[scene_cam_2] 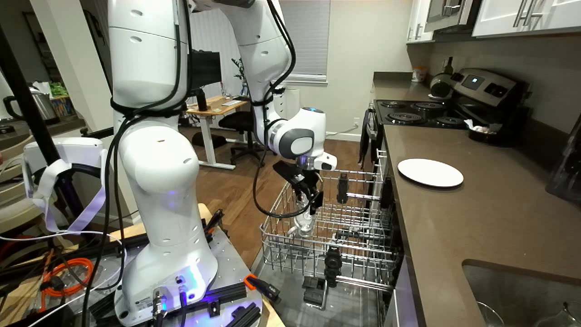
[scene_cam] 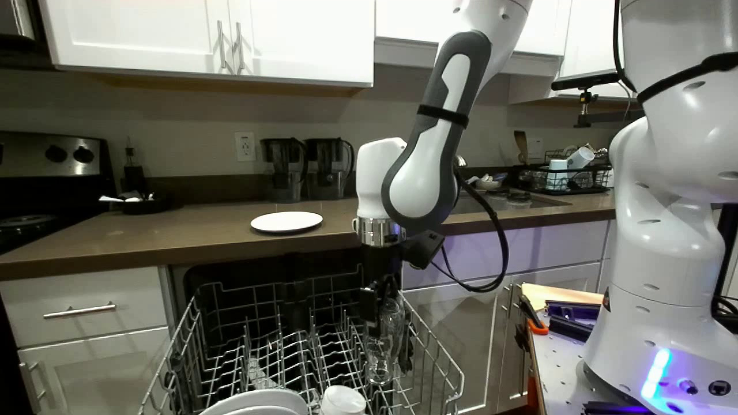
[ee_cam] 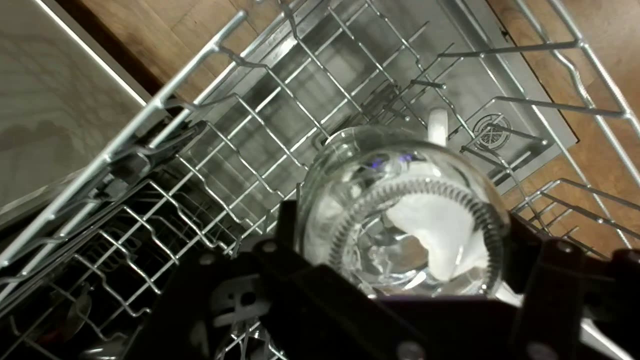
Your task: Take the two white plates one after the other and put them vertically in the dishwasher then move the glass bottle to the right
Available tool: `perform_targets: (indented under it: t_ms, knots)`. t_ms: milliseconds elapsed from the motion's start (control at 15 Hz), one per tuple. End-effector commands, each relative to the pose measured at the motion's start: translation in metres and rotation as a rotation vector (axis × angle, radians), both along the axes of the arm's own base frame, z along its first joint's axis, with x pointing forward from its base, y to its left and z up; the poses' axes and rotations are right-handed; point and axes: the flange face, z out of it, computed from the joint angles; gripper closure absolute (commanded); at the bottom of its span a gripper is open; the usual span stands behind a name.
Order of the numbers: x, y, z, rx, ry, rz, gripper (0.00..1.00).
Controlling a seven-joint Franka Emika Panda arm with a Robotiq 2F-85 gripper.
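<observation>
Your robot arm (scene_cam: 415,190) is glossy, rounded and white, with dark grey trim (scene_cam: 470,44), a silver wrist ring (scene_cam: 377,231), black straps (scene_cam: 443,114) and looping black cables (scene_cam: 505,251). A blue-white light strip (scene_cam: 657,372) glows on the near base (scene_cam: 634,340). Your black gripper (ee_cam: 403,232) shows round grey screws (ee_cam: 410,350).

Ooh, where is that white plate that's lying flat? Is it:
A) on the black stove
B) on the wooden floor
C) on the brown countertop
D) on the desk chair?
C: in both exterior views the white plate lies flat on the brown countertop, between the stove and the sink.
</observation>
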Motion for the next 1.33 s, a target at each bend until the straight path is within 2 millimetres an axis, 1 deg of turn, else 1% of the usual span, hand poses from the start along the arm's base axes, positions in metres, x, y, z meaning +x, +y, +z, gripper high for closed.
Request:
perform_targets:
  t_ms: [0,333,600,1000,1267]
  knots:
    - [-0.003,0.005,-0.011,0.012,-0.01,-0.029,0.37]
    - [-0.006,0.01,-0.027,0.022,-0.002,-0.038,0.37]
    - [-0.005,0.013,-0.042,0.021,-0.022,-0.035,0.37]
    - [-0.002,0.01,-0.067,0.01,-0.021,-0.035,0.37]
    - [0.003,0.009,-0.079,0.008,-0.018,-0.041,0.37]
